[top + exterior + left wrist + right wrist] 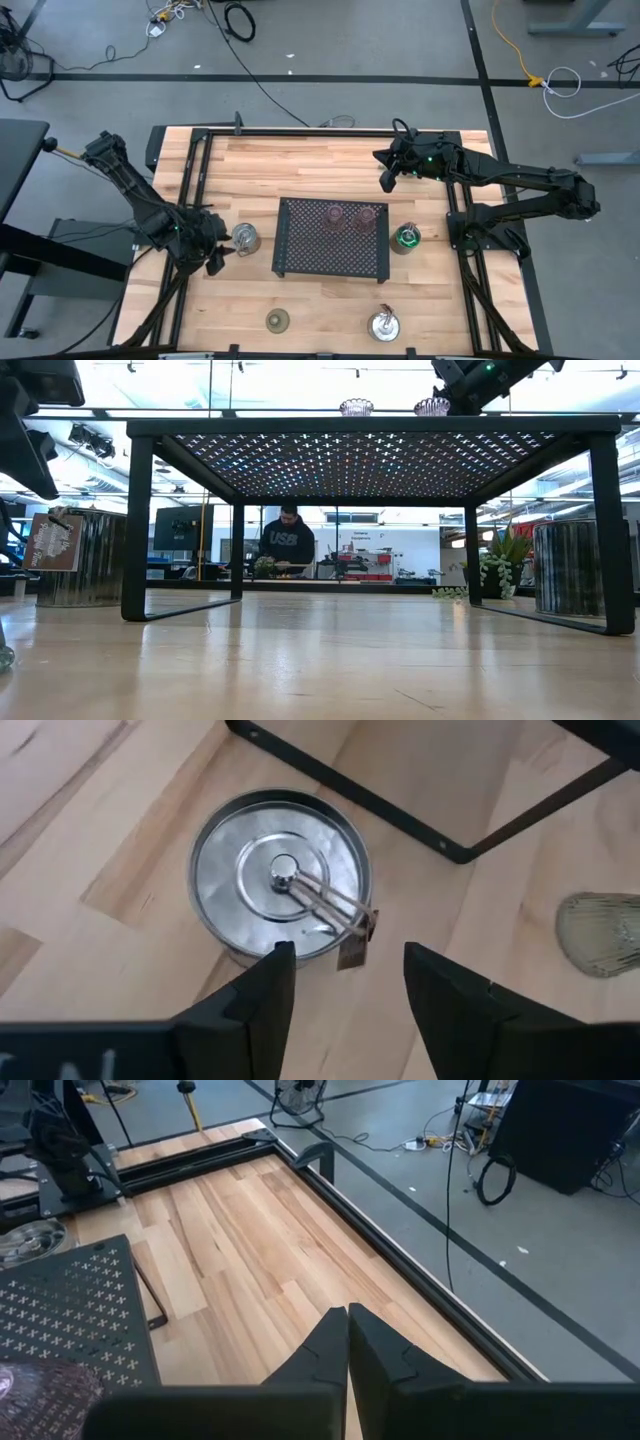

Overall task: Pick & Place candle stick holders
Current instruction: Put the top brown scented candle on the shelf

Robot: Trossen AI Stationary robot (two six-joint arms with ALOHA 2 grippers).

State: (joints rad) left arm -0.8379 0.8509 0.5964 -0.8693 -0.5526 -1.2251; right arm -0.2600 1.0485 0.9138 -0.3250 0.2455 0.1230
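Left tool [222, 252] hovers over the left side of the worktop [320, 165], its fingers [262, 992] apart and empty, just beside a silver candle stick holder [281, 871] that stands left of the black perforated tray [300, 262]. Right tool [347, 1342] has its fingers pressed together, holding nothing, above the far right part of the worktop. Two pink holders [335, 216] sit side by side on top of the tray. Another silver holder [384, 324] stands near the front edge, right of centre, and the olive-green holder [277, 320] stands near the front edge, left of centre. A green holder [406, 237] sits just right of the tray.
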